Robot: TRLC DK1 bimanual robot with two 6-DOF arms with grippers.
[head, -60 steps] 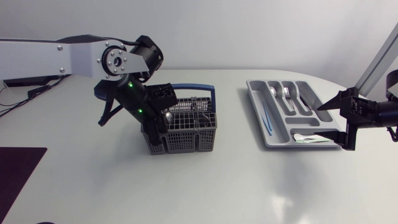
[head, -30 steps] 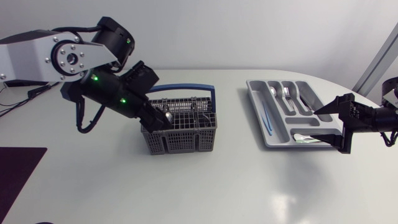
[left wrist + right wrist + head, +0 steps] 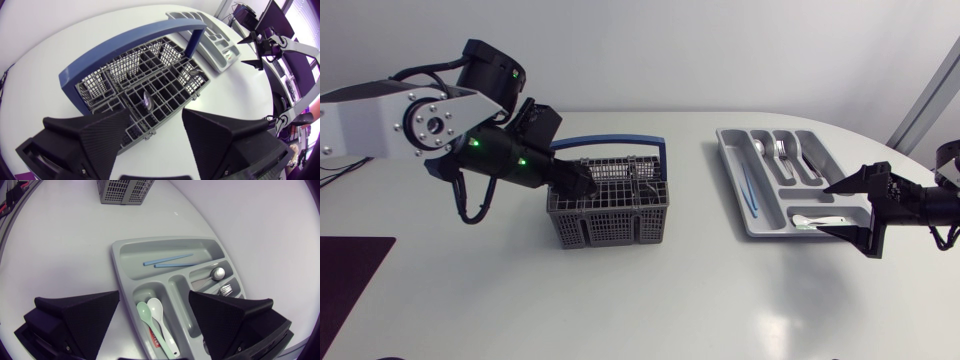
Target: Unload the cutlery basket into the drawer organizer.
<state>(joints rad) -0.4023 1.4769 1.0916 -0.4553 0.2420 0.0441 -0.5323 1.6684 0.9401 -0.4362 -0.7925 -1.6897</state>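
Since half a second before, the left arm had raised its gripper a little and turned it, so the left gripper (image 3: 575, 185) pointed in at the left side of the cutlery basket (image 3: 615, 210) rather than down over it, while the right gripper (image 3: 823, 209) had drawn away from the drawer organizer (image 3: 730, 175) toward the right edge. Both grippers were spread wide and held nothing. The basket stood near the middle of the table, toward the far edge; the organizer lay well apart from it, nearer the right edge, with a green spoon (image 3: 145, 316) and a white spoon (image 3: 159, 312) side by side in its nearest compartment and blue chopsticks (image 3: 167, 260) in a long one. In the left wrist view a metal spoon (image 3: 146, 101) stood in one of the basket's inner cells just ahead of the fingers. The step in hand looked like fetching that spoon. It would go best if the fingers came in under the blue handle (image 3: 610, 142), straddled the spoon alone (not the grid wall), closed firmly, then lifted straight up so the light basket was not dragged.
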